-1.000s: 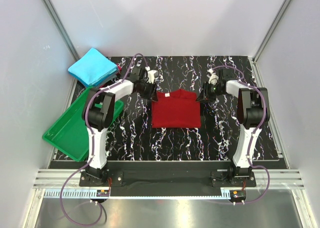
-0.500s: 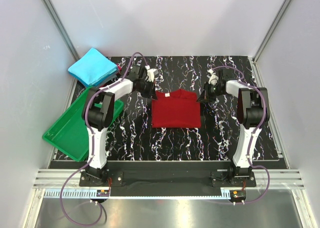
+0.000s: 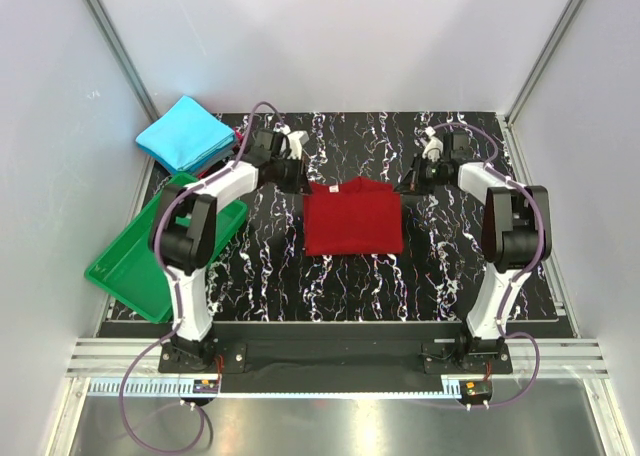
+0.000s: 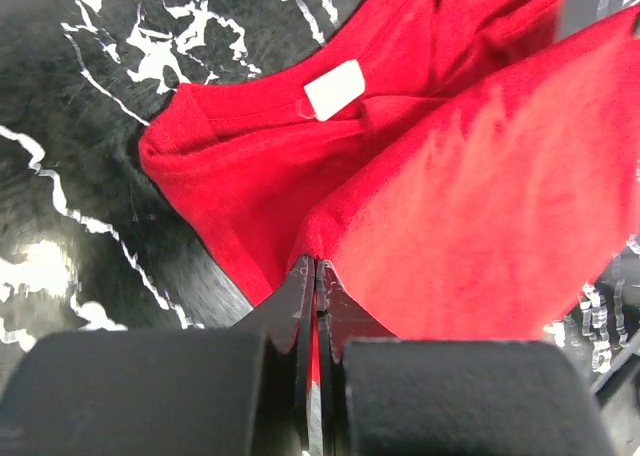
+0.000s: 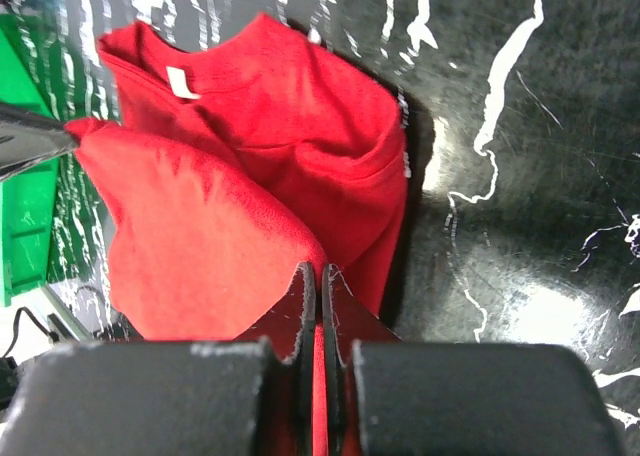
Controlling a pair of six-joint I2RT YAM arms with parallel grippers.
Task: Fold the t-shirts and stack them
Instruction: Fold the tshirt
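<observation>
1. On the surface [image 3: 450,266], centre: dark red t-shirt [image 3: 352,221], part-folded. Far left: cyan-blue t-shirt [image 3: 185,134], folded.
2. Left claw [image 4: 315,276] pinched closed on the red cloth's far-left corner; right claw [image 5: 318,276] likewise on the far-right corner.
3. Cloth soft, light, limp; likely to sag between grips. Corners are the best hold.

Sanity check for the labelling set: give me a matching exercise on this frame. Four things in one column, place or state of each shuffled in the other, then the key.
Column A
1. red t-shirt
2. blue t-shirt
3. green tray
4. left gripper

Column B
a. folded, far-left corner
b. shut on red cloth
c. centre, between the two arms
d. left edge, nearer than the folded shirt

Pairs: 1-c, 2-a, 3-d, 4-b
</observation>
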